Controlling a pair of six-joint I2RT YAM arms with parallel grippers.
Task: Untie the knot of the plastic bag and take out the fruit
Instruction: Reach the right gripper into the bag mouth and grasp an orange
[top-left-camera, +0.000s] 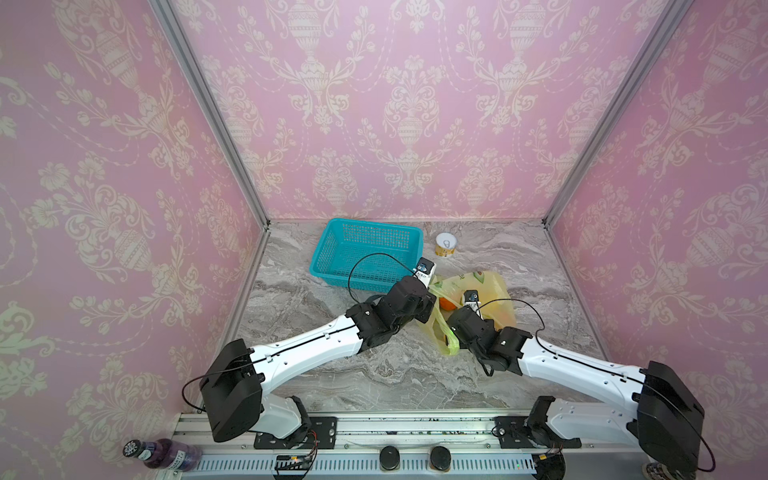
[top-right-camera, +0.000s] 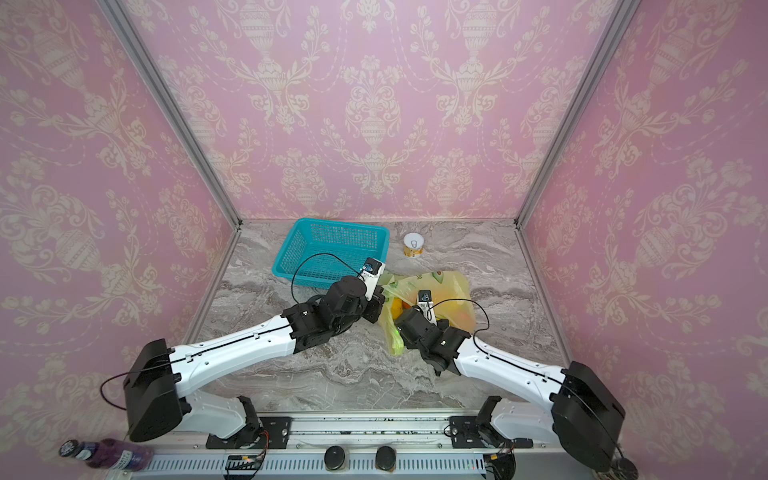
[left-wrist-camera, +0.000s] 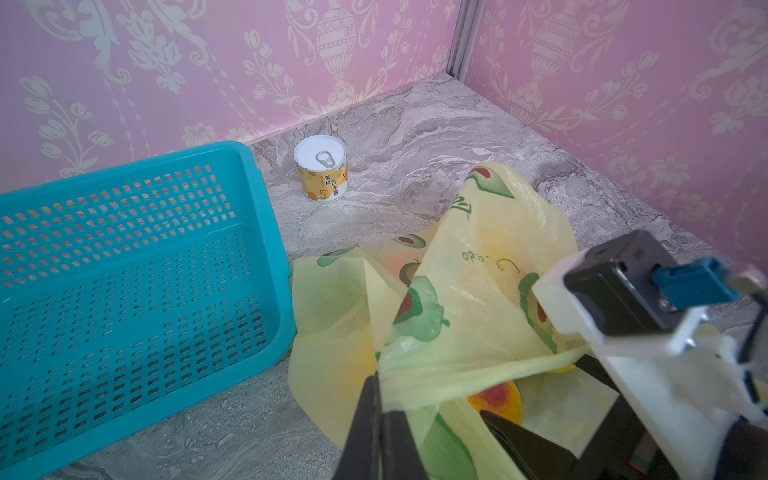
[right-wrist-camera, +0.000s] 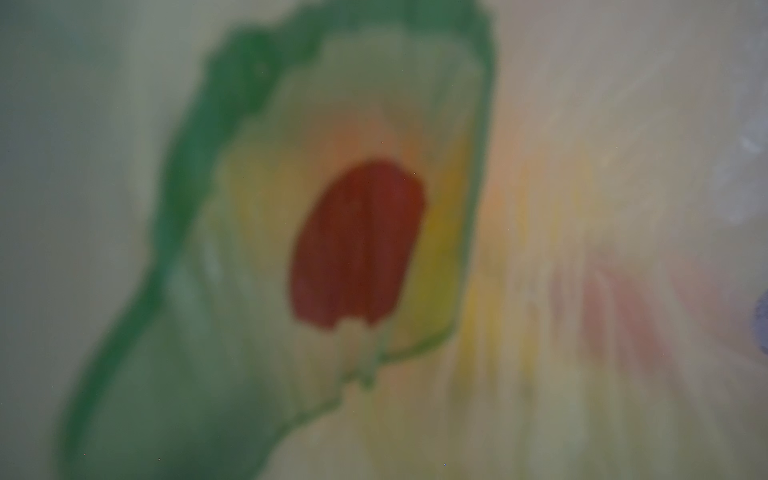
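Observation:
The yellow-green plastic bag (top-left-camera: 490, 286) (top-right-camera: 440, 282) (left-wrist-camera: 478, 266) lies crumpled on the marble table, right of the basket. My left gripper (left-wrist-camera: 376, 388) is shut on a bunched edge of the bag and holds its mouth up. An orange-red fruit (left-wrist-camera: 496, 399) (top-left-camera: 448, 304) (top-right-camera: 397, 306) shows in the opening. My right gripper (left-wrist-camera: 530, 386) reaches into that mouth with its black fingers (left-wrist-camera: 519, 436) spread apart, open. In the right wrist view only blurred bag plastic (right-wrist-camera: 582, 166) fills the picture. One loop handle (top-left-camera: 446, 340) trails toward the front. The knot is hidden.
A teal mesh basket (top-left-camera: 374, 223) (left-wrist-camera: 124, 166) stands at the back left, touching the bag. A small white-topped can (top-left-camera: 446, 244) (left-wrist-camera: 321, 168) stands behind the bag near the back wall. A purple bottle (top-left-camera: 162, 454) lies on the front rail, left. Pink walls enclose three sides.

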